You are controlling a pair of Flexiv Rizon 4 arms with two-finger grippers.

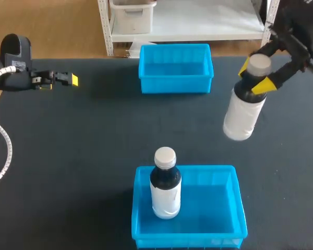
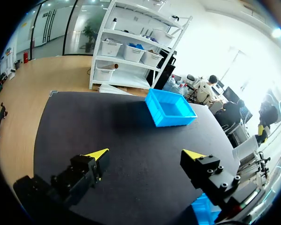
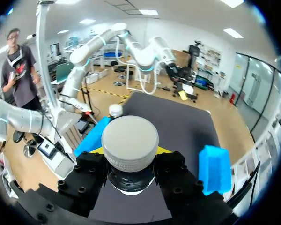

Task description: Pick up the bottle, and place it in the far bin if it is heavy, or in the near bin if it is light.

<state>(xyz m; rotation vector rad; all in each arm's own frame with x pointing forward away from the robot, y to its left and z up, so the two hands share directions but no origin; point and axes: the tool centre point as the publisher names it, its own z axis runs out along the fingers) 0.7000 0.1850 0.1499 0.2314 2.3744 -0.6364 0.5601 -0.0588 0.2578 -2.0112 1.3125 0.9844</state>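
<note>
A white bottle (image 1: 243, 114) with a grey cap hangs tilted above the table's right side. My right gripper (image 1: 255, 76) is shut on its neck just under the cap. In the right wrist view the cap (image 3: 129, 139) fills the space between the fingers of my right gripper (image 3: 130, 157). The far blue bin (image 1: 176, 78) stands empty at the back middle, to the left of the held bottle. The near blue bin (image 1: 235, 208) is at the front, with a second bottle (image 1: 165, 185) upright in its left part. My left gripper (image 1: 68, 79) is open and empty at the far left.
The left wrist view shows my left gripper (image 2: 145, 154) over bare black table (image 2: 131, 136), the far bin (image 2: 171, 108) ahead of it and a corner of the near bin (image 2: 203, 208) beside its finger. In the right wrist view, the far bin (image 3: 215, 168) and the near bin (image 3: 93, 136) lie below.
</note>
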